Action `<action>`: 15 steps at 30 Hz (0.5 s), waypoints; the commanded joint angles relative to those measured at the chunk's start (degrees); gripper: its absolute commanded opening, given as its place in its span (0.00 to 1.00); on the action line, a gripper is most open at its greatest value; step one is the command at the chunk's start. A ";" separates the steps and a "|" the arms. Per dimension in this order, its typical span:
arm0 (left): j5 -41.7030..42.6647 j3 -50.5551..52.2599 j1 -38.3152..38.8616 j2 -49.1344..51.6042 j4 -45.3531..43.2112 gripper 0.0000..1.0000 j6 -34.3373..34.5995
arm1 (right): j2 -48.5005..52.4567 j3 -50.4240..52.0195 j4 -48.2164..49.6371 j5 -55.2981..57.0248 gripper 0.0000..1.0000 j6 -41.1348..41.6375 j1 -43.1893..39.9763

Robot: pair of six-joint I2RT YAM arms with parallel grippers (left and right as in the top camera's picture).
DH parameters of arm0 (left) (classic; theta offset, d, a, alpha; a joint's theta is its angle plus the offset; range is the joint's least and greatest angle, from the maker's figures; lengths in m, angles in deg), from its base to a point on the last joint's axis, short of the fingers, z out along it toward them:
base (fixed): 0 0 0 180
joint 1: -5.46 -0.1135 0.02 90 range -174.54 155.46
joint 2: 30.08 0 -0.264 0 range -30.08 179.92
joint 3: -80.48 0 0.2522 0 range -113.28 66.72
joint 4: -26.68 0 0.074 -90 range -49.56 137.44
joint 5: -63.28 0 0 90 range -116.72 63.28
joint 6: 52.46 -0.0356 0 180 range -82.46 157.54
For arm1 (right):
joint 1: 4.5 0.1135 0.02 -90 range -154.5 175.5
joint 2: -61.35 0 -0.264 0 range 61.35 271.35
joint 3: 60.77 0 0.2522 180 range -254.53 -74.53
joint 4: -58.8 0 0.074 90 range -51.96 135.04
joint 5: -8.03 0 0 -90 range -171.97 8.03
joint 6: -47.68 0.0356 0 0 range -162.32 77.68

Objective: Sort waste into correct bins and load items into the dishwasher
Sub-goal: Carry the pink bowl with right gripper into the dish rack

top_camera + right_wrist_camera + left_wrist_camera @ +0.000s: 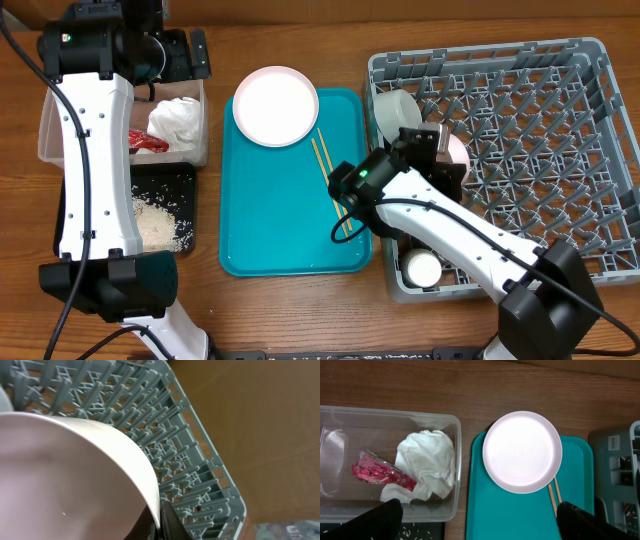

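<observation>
Grey plastic lattice and upright pegs make up the dish rack (560,130) on the right side of the wooden table (300,305). The right gripper (159,528) hangs over the rack's left part, its fingers clenched on the rim of a pale pink bowl (65,475), one finger inside the wall and one outside; the bowl is held tilted above the pegs. A white bowl (395,110) lies in the rack's rear left corner, and a small white cup (421,268) sits in its front left corner. At the far left, the clear tub (451,435) holds the red snack wrapper (382,474) with the white paper napkin (427,467) touching it. Just in front of the tub lies the black tray (170,178), with rice grains (160,225) scattered on it. Between the bins and the rack sits the teal serving tray (290,230), carrying a pale round plate (522,452) at its rear edge and the two chopsticks (335,190) lying side by side along its right part, their far ends just under the plate. The left gripper (479,506) hovers above the tub and the plate, its fingers spread wide and empty.
</observation>
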 commanded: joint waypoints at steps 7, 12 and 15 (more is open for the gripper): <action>-0.15 0.20 0.17 -0.31 -0.02 1.00 0.57 | -0.74 4.70 4.15 3.56 0.04 6.54 -1.51; -0.15 0.20 0.17 -0.31 -0.02 1.00 0.57 | -0.33 6.32 7.65 4.55 0.04 4.61 -3.23; -0.15 0.20 0.17 -0.28 -0.02 1.00 0.57 | -0.15 6.32 9.46 5.20 0.04 4.55 -3.21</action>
